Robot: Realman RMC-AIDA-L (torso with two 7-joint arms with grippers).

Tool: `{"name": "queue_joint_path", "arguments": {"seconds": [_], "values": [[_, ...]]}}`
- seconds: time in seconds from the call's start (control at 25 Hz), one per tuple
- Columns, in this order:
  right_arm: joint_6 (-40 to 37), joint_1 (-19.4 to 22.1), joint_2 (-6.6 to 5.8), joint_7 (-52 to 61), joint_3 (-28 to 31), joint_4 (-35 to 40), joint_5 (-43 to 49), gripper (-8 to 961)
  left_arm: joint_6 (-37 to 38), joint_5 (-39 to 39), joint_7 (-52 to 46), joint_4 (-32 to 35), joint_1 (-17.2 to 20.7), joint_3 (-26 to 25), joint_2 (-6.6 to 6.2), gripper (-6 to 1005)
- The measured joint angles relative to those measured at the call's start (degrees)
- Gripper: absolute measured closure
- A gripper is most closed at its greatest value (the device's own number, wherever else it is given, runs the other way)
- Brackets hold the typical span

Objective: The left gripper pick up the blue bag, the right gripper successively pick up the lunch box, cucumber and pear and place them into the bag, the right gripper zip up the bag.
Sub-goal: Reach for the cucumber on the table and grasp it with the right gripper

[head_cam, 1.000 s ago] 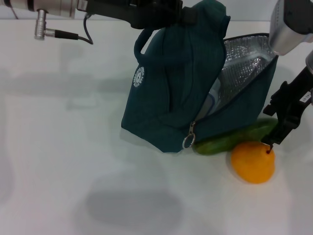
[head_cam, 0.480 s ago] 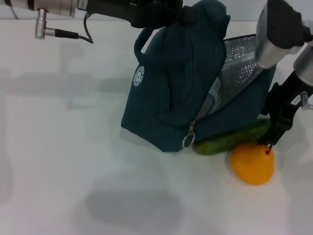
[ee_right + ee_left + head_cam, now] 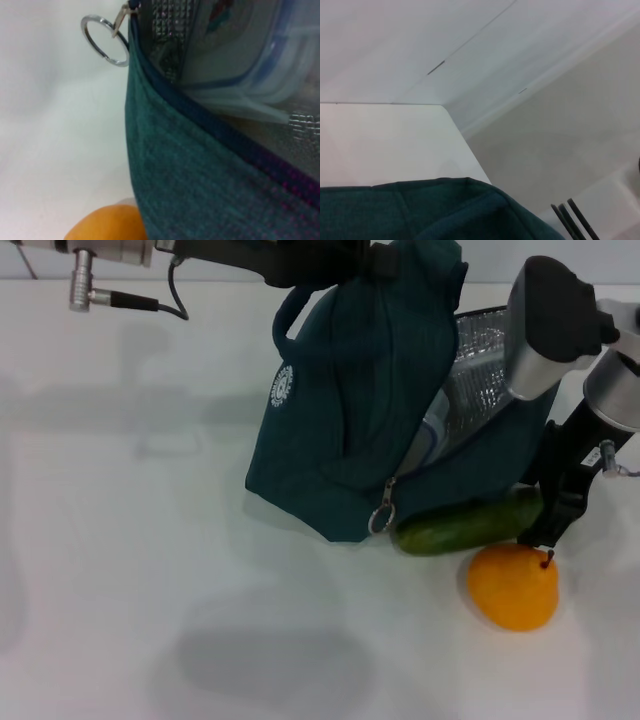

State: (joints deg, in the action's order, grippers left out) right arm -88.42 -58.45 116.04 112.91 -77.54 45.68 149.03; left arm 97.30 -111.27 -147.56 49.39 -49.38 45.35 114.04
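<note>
On the white table (image 3: 120, 540), right gripper (image 3: 548, 540) is open beside the pear (image 3: 513, 587) stem; left's grip unclear

A white counter (image 3: 150, 540) spreads under and around the right claw (image 3: 552, 530). Well to that claw's left, soft grey shadows (image 3: 270, 665) lie on it. Behind it rises a pale wall (image 3: 570, 130).
</note>
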Motion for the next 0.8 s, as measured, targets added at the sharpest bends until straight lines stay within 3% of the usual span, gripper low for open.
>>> {"name": "queue_joint_path", "arguments": {"seconds": [0.44, 0.68, 0.8], "values": [[0.4, 0.0, 0.19, 0.5, -0.7, -1.2, -0.2, 112, -0.2, 0.0, 0.0, 0.0, -0.1, 0.0, -0.05, 950], [0.3, -0.1, 0.16, 1.6, -3.8, -1.2, -1.0, 292, -0.2, 0.0, 0.1, 0.0, 0.0, 0.0, -0.04, 950], [-0.1, -0.1, 0.14, 1.9, -4.5, -1.5, -1.0, 321, -0.2, 0.0, 0.1, 0.0, -0.1, 0.0, -0.05, 950]]}}
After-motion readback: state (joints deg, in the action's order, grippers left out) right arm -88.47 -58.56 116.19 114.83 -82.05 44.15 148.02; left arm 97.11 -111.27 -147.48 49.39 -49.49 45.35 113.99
